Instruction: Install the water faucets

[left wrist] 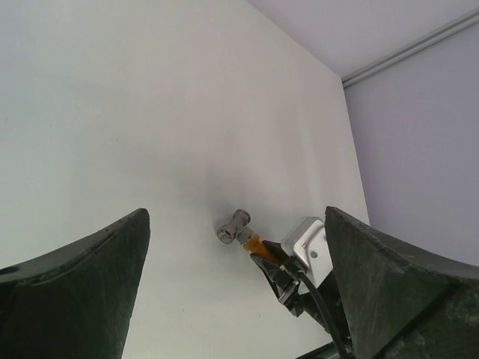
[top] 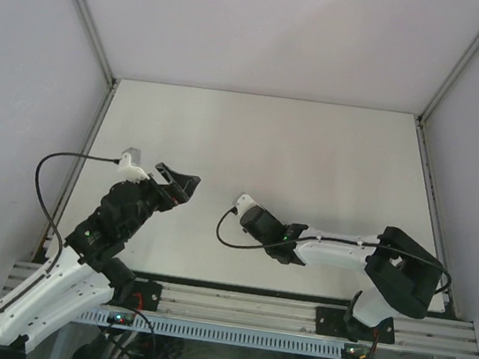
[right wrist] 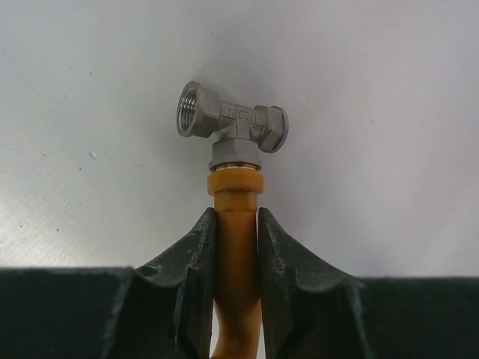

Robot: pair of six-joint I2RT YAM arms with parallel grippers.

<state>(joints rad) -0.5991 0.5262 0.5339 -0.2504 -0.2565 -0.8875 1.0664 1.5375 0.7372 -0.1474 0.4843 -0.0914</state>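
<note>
My right gripper (right wrist: 236, 224) is shut on the orange tap body (right wrist: 236, 196), which stands out past the fingertips. A grey metal T-shaped fitting (right wrist: 232, 123) sits screwed on the tap's end. The left wrist view shows the same grey fitting (left wrist: 233, 226) and orange tap (left wrist: 253, 242) held by the right gripper (left wrist: 271, 263) low over the white table. My left gripper (left wrist: 236, 213) is open and empty, facing them from a short way off. In the top view the left gripper (top: 180, 187) is left of the right gripper (top: 239, 208); the tap is hidden there.
The white table (top: 297, 152) is walled by pale panels at the back and both sides. A metal rail (top: 292, 314) runs along the near edge. Black cables loop from both wrists.
</note>
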